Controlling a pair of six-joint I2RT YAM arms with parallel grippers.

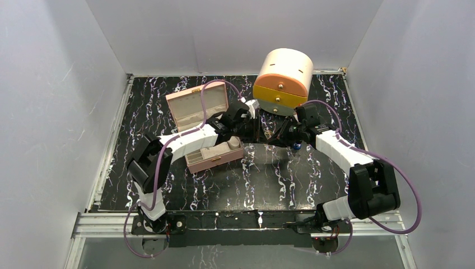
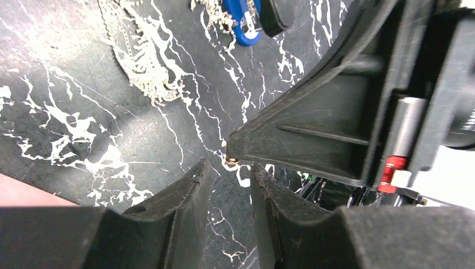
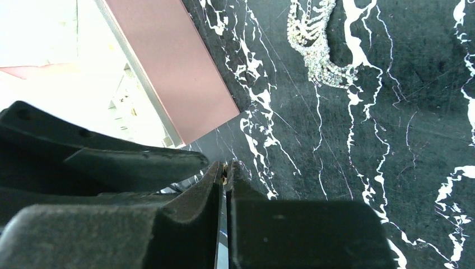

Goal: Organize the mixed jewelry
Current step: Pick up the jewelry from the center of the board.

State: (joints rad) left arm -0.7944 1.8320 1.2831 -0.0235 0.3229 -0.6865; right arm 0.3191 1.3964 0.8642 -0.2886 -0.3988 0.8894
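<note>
A tiny gold piece of the mixed jewelry (image 3: 225, 171) is pinched at the very tips of my right gripper (image 3: 225, 168), which is shut on it well above the black marbled table. In the left wrist view the same gold piece (image 2: 232, 161) glints at the tip of the right gripper's dark fingers (image 2: 313, 134). My left gripper (image 2: 231, 171) is open, its two fingertips on either side just short of the piece, with nothing between them. A silver chain necklace (image 2: 140, 61) lies on the table beyond; the right wrist view also shows this necklace (image 3: 319, 50).
An open pink box (image 1: 208, 152) stands on the table under the left arm, its lid (image 1: 197, 107) raised. A round cream and orange drawer chest (image 1: 283, 78) stands at the back. A blue elongated object (image 2: 243, 22) lies near the necklace. Grey walls enclose the table.
</note>
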